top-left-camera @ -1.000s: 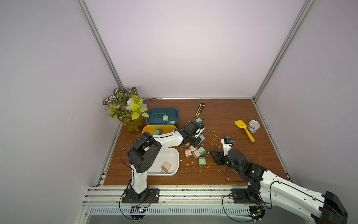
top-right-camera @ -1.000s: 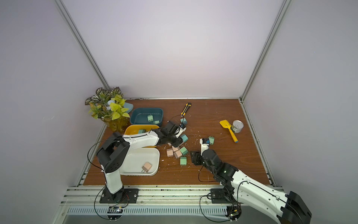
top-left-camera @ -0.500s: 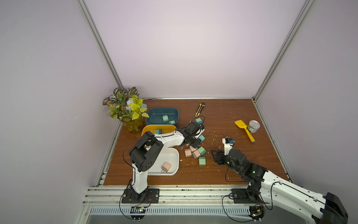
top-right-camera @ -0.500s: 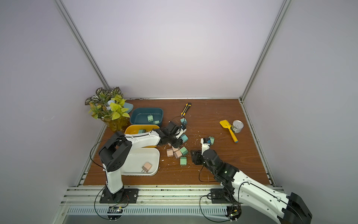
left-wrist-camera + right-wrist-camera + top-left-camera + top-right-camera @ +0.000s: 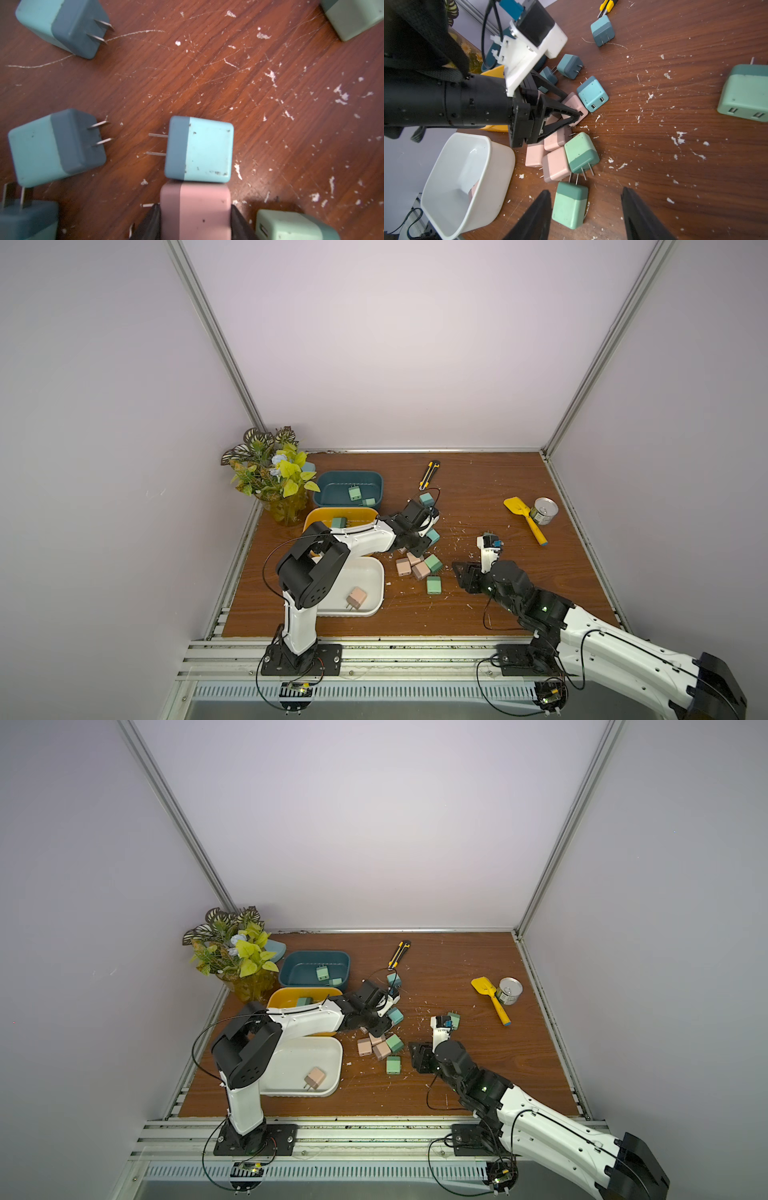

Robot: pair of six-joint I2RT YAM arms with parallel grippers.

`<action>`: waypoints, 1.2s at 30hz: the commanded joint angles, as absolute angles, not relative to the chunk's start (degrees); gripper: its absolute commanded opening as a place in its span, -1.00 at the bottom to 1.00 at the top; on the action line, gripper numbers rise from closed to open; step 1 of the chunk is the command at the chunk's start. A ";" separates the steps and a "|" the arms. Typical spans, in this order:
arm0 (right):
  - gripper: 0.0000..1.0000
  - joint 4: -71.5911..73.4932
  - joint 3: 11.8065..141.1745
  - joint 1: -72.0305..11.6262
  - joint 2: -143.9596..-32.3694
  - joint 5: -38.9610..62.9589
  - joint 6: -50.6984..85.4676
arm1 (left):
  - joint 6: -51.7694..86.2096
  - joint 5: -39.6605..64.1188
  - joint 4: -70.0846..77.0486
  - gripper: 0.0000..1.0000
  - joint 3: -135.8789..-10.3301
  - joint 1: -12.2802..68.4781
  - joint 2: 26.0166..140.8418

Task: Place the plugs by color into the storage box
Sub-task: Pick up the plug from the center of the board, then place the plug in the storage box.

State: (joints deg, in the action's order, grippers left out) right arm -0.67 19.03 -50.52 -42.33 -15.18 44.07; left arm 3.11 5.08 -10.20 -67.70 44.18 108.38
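Note:
My left gripper (image 5: 195, 216) is shut on a pink plug (image 5: 197, 209) that lies on the wood against a light blue plug (image 5: 207, 149); in the right wrist view its black fingers (image 5: 562, 112) flank that pink plug (image 5: 576, 104). My right gripper (image 5: 588, 216) is open and raised over the table, with a mint green plug (image 5: 570, 204) seen below between its fingers, close to one of them. More pink plugs (image 5: 411, 568) and green plugs (image 5: 433, 585) lie clustered. Of the storage boxes, the teal box (image 5: 374, 481) holds two green plugs, the yellow box (image 5: 361, 512) a blue one, and the white box (image 5: 376, 572) a pink one.
A potted plant (image 5: 274, 477) stands at the back left. A utility knife (image 5: 429, 475) lies behind the plugs. A yellow scoop (image 5: 523, 518) and a tin can (image 5: 544, 511) sit at the right. Another green plug (image 5: 745, 93) lies near my right wrist. White flakes litter the wood.

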 commanded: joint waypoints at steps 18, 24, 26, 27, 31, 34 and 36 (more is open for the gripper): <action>0.18 7.96 23.20 -50.45 -46.90 -8.04 40.89 | 3.21 6.13 -12.64 -0.15 -64.47 44.73 91.99; 0.18 10.08 23.60 -50.45 -49.46 -6.41 39.60 | 7.60 5.93 -14.52 -0.15 -59.61 44.72 86.83; 0.18 11.04 24.04 -50.45 -50.76 -5.41 39.37 | 9.63 5.76 -15.51 -0.15 -57.93 44.69 85.52; 0.18 11.24 24.35 -50.53 -51.36 -4.78 39.14 | 10.50 5.80 -16.07 -0.15 -57.30 44.70 84.95; 0.18 12.35 24.90 -50.74 -53.94 -3.66 39.13 | 13.61 8.17 -17.92 -0.15 -53.84 44.73 81.45; 0.18 13.54 24.92 -50.80 -55.74 -3.13 39.14 | 16.01 8.30 -18.10 -0.17 -50.75 44.70 77.70; 0.18 14.37 25.17 -50.80 -56.91 -2.64 39.10 | 17.26 7.25 -18.14 -0.18 -49.08 44.70 75.07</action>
